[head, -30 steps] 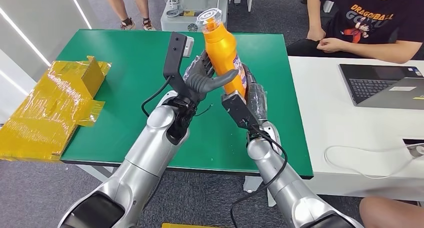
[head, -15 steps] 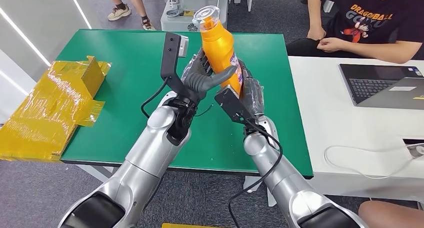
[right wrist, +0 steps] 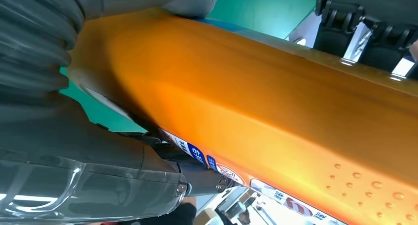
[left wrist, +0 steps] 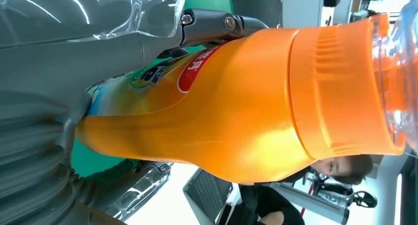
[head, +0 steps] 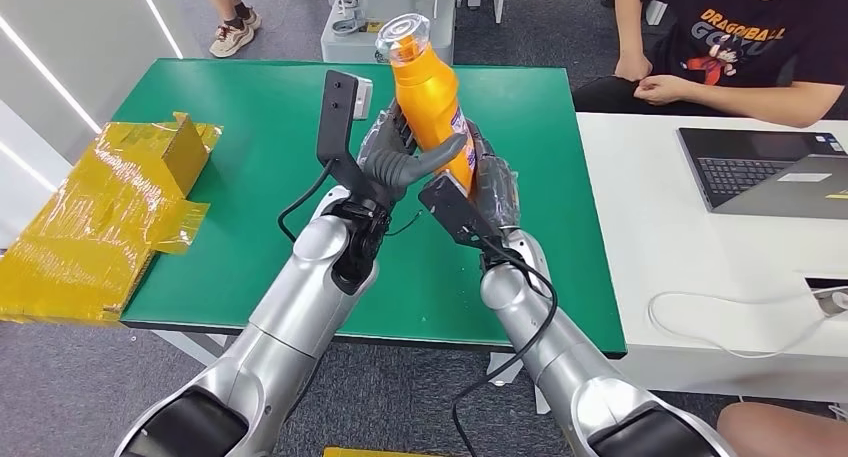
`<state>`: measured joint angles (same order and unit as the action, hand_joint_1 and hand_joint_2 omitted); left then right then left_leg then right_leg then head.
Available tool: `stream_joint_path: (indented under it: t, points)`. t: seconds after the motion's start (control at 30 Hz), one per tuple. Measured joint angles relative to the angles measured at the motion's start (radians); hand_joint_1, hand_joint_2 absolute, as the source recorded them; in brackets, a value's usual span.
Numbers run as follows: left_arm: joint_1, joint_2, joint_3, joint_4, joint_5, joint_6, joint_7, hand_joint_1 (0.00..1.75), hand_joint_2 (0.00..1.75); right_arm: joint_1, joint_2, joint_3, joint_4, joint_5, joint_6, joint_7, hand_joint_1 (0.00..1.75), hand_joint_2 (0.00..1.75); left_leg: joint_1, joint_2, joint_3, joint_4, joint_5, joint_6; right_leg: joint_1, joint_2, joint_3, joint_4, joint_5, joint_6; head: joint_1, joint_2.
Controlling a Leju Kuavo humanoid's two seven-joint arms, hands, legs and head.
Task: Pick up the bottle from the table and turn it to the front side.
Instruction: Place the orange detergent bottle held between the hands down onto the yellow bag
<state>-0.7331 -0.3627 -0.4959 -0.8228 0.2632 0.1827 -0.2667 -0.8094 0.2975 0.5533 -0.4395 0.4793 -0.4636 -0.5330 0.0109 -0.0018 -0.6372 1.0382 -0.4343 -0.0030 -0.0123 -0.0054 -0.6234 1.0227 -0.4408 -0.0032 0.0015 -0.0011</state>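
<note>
Head view, taken left to right: a crumpled yellow wrapped box (head: 105,217) overhangs the left edge of the green table (head: 250,117), well apart from the work. Near the table's middle the left hand (head: 395,157) is open beside the orange bottle (head: 428,97) on its left side, its thick grey thumb crossing the front of the bottle's lower body. The right hand (head: 490,182) closes on the bottle from the other side, low down, and alone holds it. The bottle is lifted clear of the table, above its middle, roughly upright and leaning a little toward the far left corner, with its clear cap (head: 400,35) uppermost. Further right stands a white table (head: 700,277) with a laptop (head: 770,172), and a seated person (head: 740,47) behind it.

In the left wrist view the printed label (left wrist: 162,72) sits on the side of the bottle that faces the left hand's fingers (the plain orange flank faces the head camera), so by my reading the turn to the front is not finished.

The risk lies in the regrasp. The body is smooth and glossy, though the right wrist view shows raised dots on it; if one hand loosens before the other holds firmly, the bottle could slip or twist. The right hand's grip sits low, so a quick rotation could tip the capped end over.
</note>
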Motion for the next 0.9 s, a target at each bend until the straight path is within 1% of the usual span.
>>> stream_joint_path:
  t: [0.2, 0.47, 0.7, 0.8, 0.83, 0.87, 0.9]
  points:
    - [0.000, 0.005, 0.000, 0.002, -0.040, 0.020, -0.017, 0.00, 1.75, -0.006, 0.006, 0.001, 0.003, 0.003, 0.017, -0.009, 1.75, 1.75, 0.000, 0.000, 0.000, 0.000, 0.000, 0.000, 0.000, 0.000, 0.000, 0.000, 0.000, 0.000, 0.000, 0.000]
    - [-0.001, 0.009, 0.000, 0.002, -0.083, 0.046, -0.021, 0.00, 1.75, -0.001, 0.008, 0.009, 0.004, 0.018, 0.018, -0.039, 1.75, 1.75, 0.000, 0.000, 0.000, 0.000, 0.000, 0.000, 0.000, 0.000, 0.000, 0.000, 0.000, 0.000, 0.000, 0.000]
    - [0.000, 0.013, 0.001, 0.002, -0.093, 0.049, -0.020, 0.00, 1.75, 0.002, 0.009, 0.015, 0.004, 0.026, 0.021, -0.030, 1.75, 1.75, 0.000, 0.000, 0.000, 0.000, 0.000, 0.000, 0.000, 0.000, 0.000, 0.000, 0.000, 0.000, 0.000, 0.000]
    - [0.006, 0.020, 0.003, 0.002, -0.123, 0.053, -0.018, 0.00, 1.75, 0.003, 0.011, 0.027, 0.006, 0.040, 0.020, -0.018, 1.75, 1.75, 0.000, 0.000, 0.000, 0.000, 0.000, 0.000, 0.000, 0.000, 0.000, 0.000, 0.000, 0.000, 0.000, 0.000]
    - [0.007, 0.022, 0.004, 0.002, -0.138, 0.055, -0.017, 0.03, 1.75, 0.004, 0.012, 0.029, 0.006, 0.043, 0.018, -0.020, 1.75, 1.75, 0.000, 0.000, 0.000, 0.000, 0.000, 0.000, 0.000, 0.000, 0.000, 0.000, 0.000, 0.000, 0.000, 0.000]
    - [0.008, 0.022, 0.005, 0.002, -0.153, 0.057, -0.017, 0.40, 1.75, 0.004, 0.013, 0.031, 0.008, 0.046, 0.017, -0.024, 1.75, 1.75, 0.000, 0.000, 0.000, 0.000, 0.000, 0.000, 0.000, 0.000, 0.000, 0.000, 0.000, 0.000, 0.000, 0.000]
    - [0.009, 0.022, 0.005, 0.002, -0.159, 0.058, -0.016, 0.84, 1.75, 0.004, 0.013, 0.031, 0.009, 0.045, 0.016, -0.032, 1.75, 1.75, 0.000, 0.000, 0.000, 0.000, 0.000, 0.000, 0.000, 0.000, 0.000, 0.000, 0.000, 0.000, 0.000, 0.000]
